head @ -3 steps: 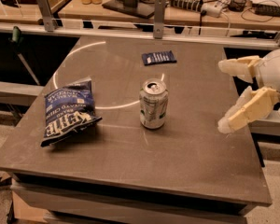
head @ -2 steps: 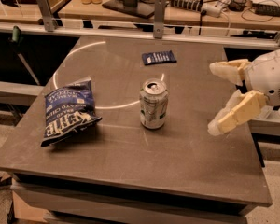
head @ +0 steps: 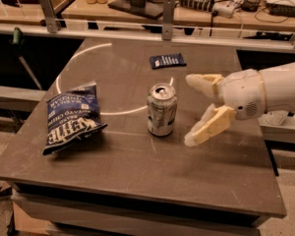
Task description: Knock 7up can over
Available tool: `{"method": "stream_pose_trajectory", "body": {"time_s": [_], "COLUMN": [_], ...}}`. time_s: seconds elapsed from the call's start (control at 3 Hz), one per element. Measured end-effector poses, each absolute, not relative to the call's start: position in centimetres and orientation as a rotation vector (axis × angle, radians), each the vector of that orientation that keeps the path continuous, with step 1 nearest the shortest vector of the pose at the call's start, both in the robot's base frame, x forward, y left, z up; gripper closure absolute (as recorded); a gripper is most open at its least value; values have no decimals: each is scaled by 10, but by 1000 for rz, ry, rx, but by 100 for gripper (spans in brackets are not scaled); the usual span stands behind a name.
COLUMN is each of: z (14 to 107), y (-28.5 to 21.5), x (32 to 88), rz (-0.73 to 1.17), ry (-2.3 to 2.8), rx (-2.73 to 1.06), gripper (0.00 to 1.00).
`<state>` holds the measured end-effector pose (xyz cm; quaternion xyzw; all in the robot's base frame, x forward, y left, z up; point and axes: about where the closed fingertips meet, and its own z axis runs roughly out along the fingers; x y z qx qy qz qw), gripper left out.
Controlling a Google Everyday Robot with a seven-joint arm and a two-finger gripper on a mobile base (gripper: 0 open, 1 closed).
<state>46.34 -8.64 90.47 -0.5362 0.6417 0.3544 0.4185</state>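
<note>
The 7up can (head: 162,110) stands upright near the middle of the dark table (head: 137,171), silver top with pull-tab up, pale label with green markings. My gripper (head: 192,109) comes in from the right, just right of the can and a small gap away from it. Its two cream fingers are spread wide, one fingertip (head: 192,80) toward the back, the other (head: 191,139) toward the front, at about the same height. It holds nothing.
A dark blue chip bag (head: 71,117) lies at the left of the table. A small dark blue packet (head: 167,60) lies at the back. A railing with posts (head: 168,11) and a cluttered bench stand behind the table.
My gripper has moved left across the table toward the can, from near the right edge to just beside it. The can, bag and packet have not moved.
</note>
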Motion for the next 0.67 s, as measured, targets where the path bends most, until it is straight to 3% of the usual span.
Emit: {"method": "stream_pose_trajectory", "body": {"time_s": [0.33,0.67], "z": [888,880], "y": [-54,-29], "x": [469,474], "rz": [991,1059], "ry": [1532,1476], "rx": [-1339,-1334], "gripper": [0,15]}}
